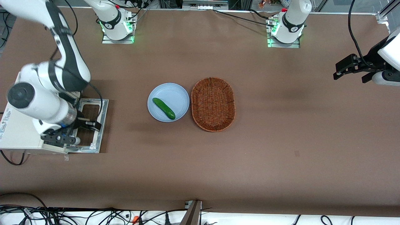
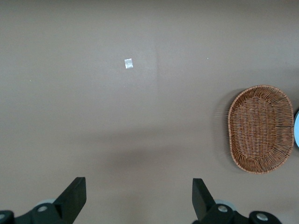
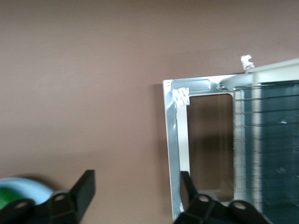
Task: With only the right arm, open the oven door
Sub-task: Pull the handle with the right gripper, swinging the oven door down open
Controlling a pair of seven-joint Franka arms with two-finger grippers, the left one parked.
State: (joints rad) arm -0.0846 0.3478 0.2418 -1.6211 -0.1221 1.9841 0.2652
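The off-white toaster oven (image 1: 15,134) stands at the working arm's end of the table. Its oven door (image 1: 102,125) lies folded down flat on the table, bare metal inner side up, window pane dark. The right arm's black gripper (image 1: 86,120) hangs low over the door. In the right wrist view the door's metal frame (image 3: 175,140) and the oven's open cavity with wire rack (image 3: 266,140) show. The gripper (image 3: 136,177) is open and empty, fingers wide apart; one finger (image 3: 187,186) is over the door's outer edge, the other over bare table.
A light blue plate (image 1: 168,93) with a green cucumber (image 1: 163,108) sits mid-table, beside a brown wicker basket (image 1: 212,104), which also shows in the left wrist view (image 2: 260,128). The plate's rim (image 3: 28,186) shows in the right wrist view.
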